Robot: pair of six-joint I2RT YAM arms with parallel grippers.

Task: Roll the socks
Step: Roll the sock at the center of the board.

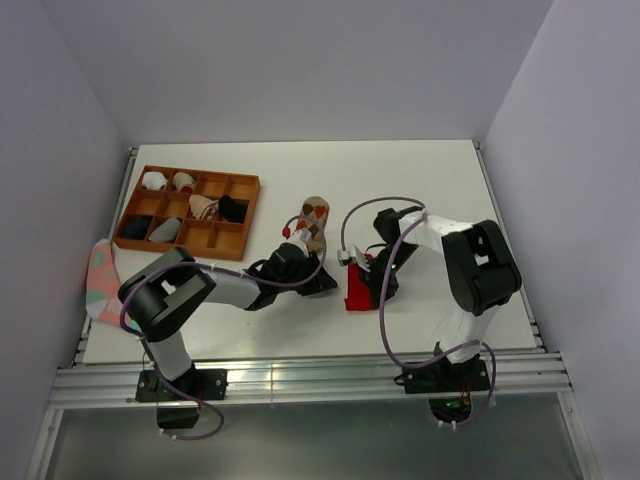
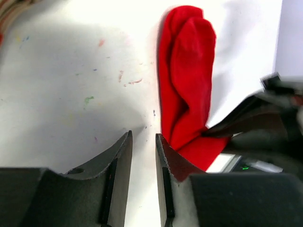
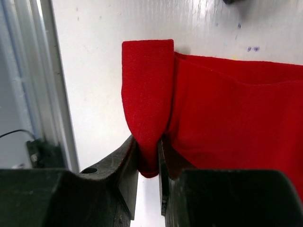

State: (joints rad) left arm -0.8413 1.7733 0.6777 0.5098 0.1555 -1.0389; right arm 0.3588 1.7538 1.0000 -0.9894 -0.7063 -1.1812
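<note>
The right hand (image 3: 149, 156) clamped a folded end of the red sock (image 3: 213, 109) on the worktop (image 1: 450, 180); the left hand (image 2: 143, 142), slightly apart and empty, sat just beside it, the sock running lengthwise ahead.

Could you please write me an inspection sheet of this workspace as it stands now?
Surface: white table, faint coloured specks on it.
Job's things: red sock lies by the right arm, one end folded up; argyle sock lies unrolled behind it.
Clutter: wooden divider tray at far left, rolled socks in several compartments; pink sock at the table's left edge.
Grippers: left gripper slightly open and empty, beside the red sock; right gripper shut on the red sock's folded end.
Cables: purple cables loop along both arms.
Surroundings: pale walls on three sides; metal rail at the near edge.
</note>
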